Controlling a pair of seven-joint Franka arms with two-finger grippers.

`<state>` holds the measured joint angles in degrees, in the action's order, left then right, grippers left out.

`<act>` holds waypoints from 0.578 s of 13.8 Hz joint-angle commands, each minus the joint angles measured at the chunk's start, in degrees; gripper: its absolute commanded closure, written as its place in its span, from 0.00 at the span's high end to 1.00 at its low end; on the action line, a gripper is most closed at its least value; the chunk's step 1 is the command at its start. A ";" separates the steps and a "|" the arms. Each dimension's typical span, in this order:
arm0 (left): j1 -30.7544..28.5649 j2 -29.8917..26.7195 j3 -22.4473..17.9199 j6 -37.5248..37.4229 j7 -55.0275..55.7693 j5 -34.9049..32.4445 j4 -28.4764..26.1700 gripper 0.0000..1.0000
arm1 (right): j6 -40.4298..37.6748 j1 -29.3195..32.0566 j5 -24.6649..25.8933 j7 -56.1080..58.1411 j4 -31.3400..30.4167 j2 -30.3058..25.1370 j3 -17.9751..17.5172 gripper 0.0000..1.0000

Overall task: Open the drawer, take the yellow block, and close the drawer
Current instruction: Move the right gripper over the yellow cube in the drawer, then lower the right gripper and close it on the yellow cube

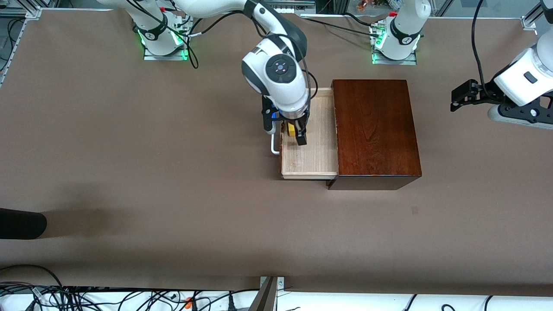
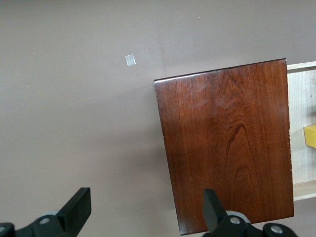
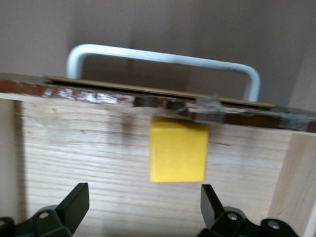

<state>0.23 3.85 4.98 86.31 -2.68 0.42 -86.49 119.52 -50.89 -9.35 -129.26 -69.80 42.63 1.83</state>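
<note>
The drawer [image 1: 309, 160] stands pulled out of the dark reddish-brown wooden box [image 1: 376, 129] toward the right arm's end of the table, its white bar handle [image 1: 274, 147] leading. The yellow block [image 1: 291, 130] lies on the pale drawer floor against the drawer's front panel. My right gripper [image 1: 293, 134] hangs open over the block. In the right wrist view the block [image 3: 177, 150] lies just ahead of the open right gripper [image 3: 144, 200], under the handle [image 3: 163, 57]. My left gripper [image 1: 458, 99] waits open and empty in the air at the left arm's end of the table.
The left wrist view shows the box top [image 2: 227, 143], part of the drawer [image 2: 302, 98] with the block [image 2: 310, 136], and the open left gripper [image 2: 146, 197] over the brown table. A dark object [image 1: 21, 223] lies at the table's edge near the front camera.
</note>
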 commanded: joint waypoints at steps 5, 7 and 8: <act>-0.05 -0.95 0.03 0.00 1.28 1.34 -0.88 1.00 | -4.56 -1.75 2.05 -1.78 -1.03 -0.01 1.07 1.00; -0.05 -0.95 -0.05 -0.09 1.28 1.43 -0.79 1.00 | -4.39 -1.84 2.40 -1.78 -1.74 -0.01 1.07 1.00; -0.05 -0.95 -0.05 0.00 1.28 1.51 -0.79 1.00 | -3.95 -1.84 2.84 -1.78 -1.74 0.17 1.07 1.00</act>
<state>0.28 3.85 4.99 86.31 -1.69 0.42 -86.51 115.39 -52.10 -7.88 -129.76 -71.17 42.78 2.46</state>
